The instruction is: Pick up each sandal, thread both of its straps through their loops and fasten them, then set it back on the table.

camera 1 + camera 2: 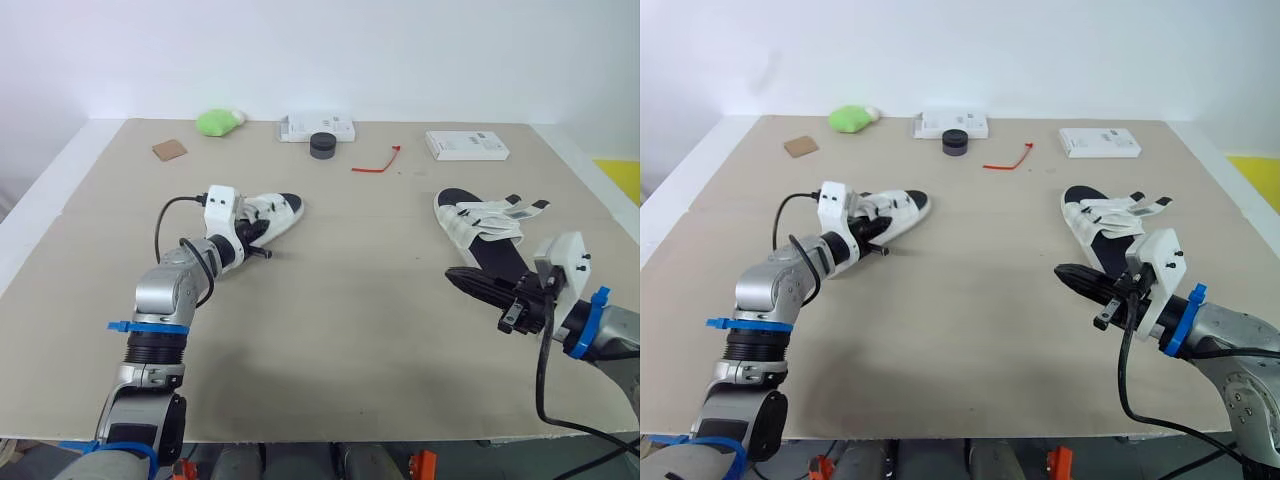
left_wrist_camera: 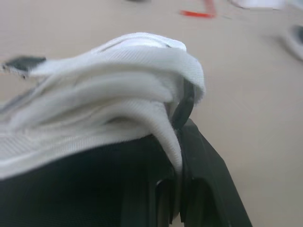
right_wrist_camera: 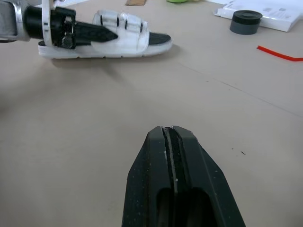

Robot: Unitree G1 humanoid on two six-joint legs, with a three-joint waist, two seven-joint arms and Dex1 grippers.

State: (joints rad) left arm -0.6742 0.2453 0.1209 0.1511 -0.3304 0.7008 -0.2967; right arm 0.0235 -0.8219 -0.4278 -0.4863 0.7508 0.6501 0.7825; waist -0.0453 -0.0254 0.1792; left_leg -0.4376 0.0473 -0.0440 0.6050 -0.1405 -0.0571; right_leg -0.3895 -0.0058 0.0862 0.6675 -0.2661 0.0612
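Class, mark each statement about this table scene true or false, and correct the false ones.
1. The right gripper has shut fingers and holds nothing. True.
2. The red tie lies on the right sandal. False: it lies on the bare table, apart from both sandals.
3. The left gripper is at the left sandal's straps. True.
4. The green lump sits by the table's near edge. False: it sits near the far edge.
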